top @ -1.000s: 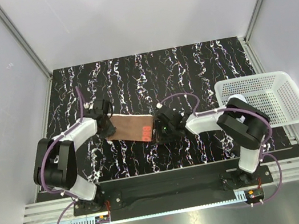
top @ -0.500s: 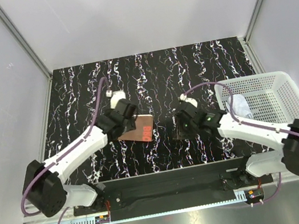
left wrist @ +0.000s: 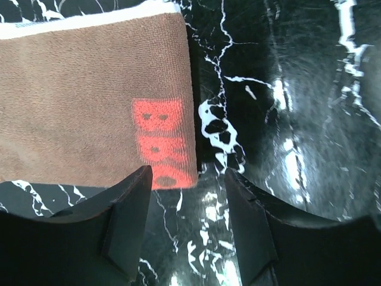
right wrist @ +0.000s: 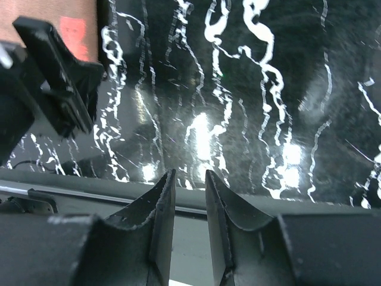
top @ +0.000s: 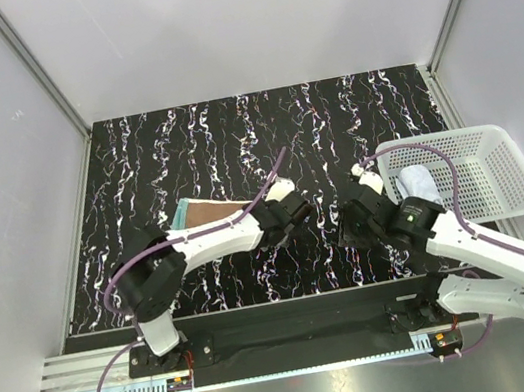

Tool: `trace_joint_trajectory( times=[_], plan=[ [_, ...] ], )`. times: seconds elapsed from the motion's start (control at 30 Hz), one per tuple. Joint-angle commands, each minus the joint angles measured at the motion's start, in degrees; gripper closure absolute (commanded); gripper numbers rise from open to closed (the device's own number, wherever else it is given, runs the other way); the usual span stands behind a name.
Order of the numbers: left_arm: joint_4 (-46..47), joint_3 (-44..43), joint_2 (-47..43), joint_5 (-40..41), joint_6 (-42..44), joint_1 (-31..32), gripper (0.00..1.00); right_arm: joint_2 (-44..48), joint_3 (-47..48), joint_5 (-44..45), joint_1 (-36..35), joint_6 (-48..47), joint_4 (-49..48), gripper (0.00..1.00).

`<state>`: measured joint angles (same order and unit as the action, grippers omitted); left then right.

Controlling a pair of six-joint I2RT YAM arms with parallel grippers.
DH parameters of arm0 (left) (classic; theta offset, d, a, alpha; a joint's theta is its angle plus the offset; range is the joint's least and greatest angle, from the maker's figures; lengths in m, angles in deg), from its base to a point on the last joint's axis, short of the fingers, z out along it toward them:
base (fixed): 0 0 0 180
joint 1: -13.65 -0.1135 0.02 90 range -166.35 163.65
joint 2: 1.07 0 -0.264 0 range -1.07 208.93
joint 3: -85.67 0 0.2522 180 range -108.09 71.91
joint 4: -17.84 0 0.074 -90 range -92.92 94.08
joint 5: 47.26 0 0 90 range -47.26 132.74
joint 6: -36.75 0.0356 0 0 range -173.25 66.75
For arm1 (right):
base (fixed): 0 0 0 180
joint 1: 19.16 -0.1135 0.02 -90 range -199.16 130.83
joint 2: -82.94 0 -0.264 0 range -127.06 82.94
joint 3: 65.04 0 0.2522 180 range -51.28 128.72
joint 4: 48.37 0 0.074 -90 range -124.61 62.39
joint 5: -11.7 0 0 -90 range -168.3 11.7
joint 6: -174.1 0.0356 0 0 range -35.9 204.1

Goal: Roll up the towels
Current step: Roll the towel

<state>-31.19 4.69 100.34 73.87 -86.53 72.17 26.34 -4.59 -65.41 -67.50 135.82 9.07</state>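
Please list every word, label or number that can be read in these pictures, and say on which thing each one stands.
"BBQ": red letters, turned sideways, near one end of the brown towel, seen by the left wrist camera; the last letter is less certain.
No other text can be read in any view.

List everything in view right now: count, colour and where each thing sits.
table: one, black with white marbling, under everything
basket: one, white perforated plastic, right end of table
white towel: one, white, inside the basket, at its left end
brown towel: one, brown side up with red print, flat, left of centre
left gripper: one, black, open, empty, at the brown towel's printed end
right gripper: one, black, slightly open, empty, over bare table
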Motion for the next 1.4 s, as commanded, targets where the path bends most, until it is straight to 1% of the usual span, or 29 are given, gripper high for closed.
trace_joint_trajectory(
  times=[0.0,0.1,0.27,0.3,0.4,0.43,0.5,0.53,0.57,0.63,0.67,0.7,0.77,0.8,0.83,0.9,0.93,0.97,1.03,1.07,1.17,1.3,1.37],
  plan=[
    [-0.59,-3.26,2.47,4.01,-2.14,-0.07,0.44,2.27,-1.17,2.41,0.00,2.15,2.64,0.67],
    [-1.82,-3.62,4.41,4.55,-3.54,-0.07,0.45,2.11,-1.08,2.50,-0.09,2.07,2.73,0.67],
    [-0.51,-1.60,6.08,3.67,-4.69,-0.07,0.49,0.26,-0.64,1.97,0.00,1.89,2.11,0.67],
    [-0.42,-1.42,6.43,3.58,-4.87,-0.07,0.54,-0.35,-0.56,1.79,-0.09,1.89,1.85,0.67],
    [-0.33,-0.72,7.58,3.06,-6.00,-0.16,0.61,-1.06,-0.64,1.71,-0.09,1.89,1.67,0.67],
    [0.11,-0.28,7.58,2.71,-6.18,-0.16,0.69,-1.23,-0.64,1.79,-0.09,1.89,1.67,0.67],
    [2.65,1.65,6.70,0.96,-6.01,-0.34,0.75,-1.32,-0.64,1.79,0.00,1.98,1.41,0.67],
    [3.35,2.26,6.35,0.42,-6.01,-0.51,0.86,-1.50,-0.56,1.71,0.00,1.98,1.15,0.67],
    [4.93,2.79,5.13,-0.19,-5.92,-0.78,0.92,-1.50,-0.47,1.71,-0.09,1.98,1.14,0.67],
    [7.04,4.90,3.37,-2.74,-4.52,-0.69,0.99,-2.11,0.06,1.71,0.00,1.89,0.97,0.67],
    [8.62,5.43,1.19,-3.62,-3.73,-0.69,1.00,-2.37,0.23,1.62,-0.09,1.71,0.88,0.67],
    [9.59,6.65,-0.05,-6.50,-3.29,-0.69,1.00,-2.81,0.67,1.44,0.00,1.37,0.44,0.66],
    [12.83,8.15,-4.26,-10.20,-2.24,-0.60,1.00,-3.17,0.76,-0.30,0.00,1.54,-0.96,0.60],
    [14.07,9.20,-5.85,-14.05,-1.97,-0.60,1.00,-3.17,0.33,-1.45,0.00,0.93,-2.27,0.57],
    [15.39,11.48,-7.61,-15.82,-2.05,-0.52,1.00,-2.99,-0.11,-2.85,0.00,0.57,-6.03,0.47],
    [18.12,13.77,-12.44,-19.25,-3.19,-0.25,1.00,-2.47,-1.69,-6.37,0.00,0.66,-9.91,0.39],
    [19.69,16.31,-14.11,-20.05,-3.72,-0.25,1.00,-2.46,-2.22,-7.60,0.17,0.92,-13.32,0.32],
    [20.58,17.38,-17.18,-20.93,-4.68,-0.25,1.00,-3.25,-2.66,-8.22,0.17,1.10,-14.84,0.29],
    [21.99,19.22,-19.83,-22.69,-5.65,-0.25,1.00,-4.74,-2.93,-9.62,0.61,1.54,-18.08,0.26],
    [22.26,20.28,-21.58,-22.96,-6.35,-0.25,1.00,-6.92,-2.93,-9.89,0.61,1.54,-18.97,0.25],
    [22.87,21.34,-23.44,-24.89,-7.15,-0.16,1.00,-11.58,-3.01,-10.68,1.05,2.33,-23.10,0.26],
    [24.02,22.83,-24.85,-25.25,-7.59,0.19,1.00,-17.92,-2.85,-12.18,2.63,2.68,-29.60,0.26],
    [24.10,23.27,-25.29,-25.33,-7.85,0.28,1.00,-21.16,-1.97,-12.62,3.42,1.81,-30.58,0.26]
  ],
)
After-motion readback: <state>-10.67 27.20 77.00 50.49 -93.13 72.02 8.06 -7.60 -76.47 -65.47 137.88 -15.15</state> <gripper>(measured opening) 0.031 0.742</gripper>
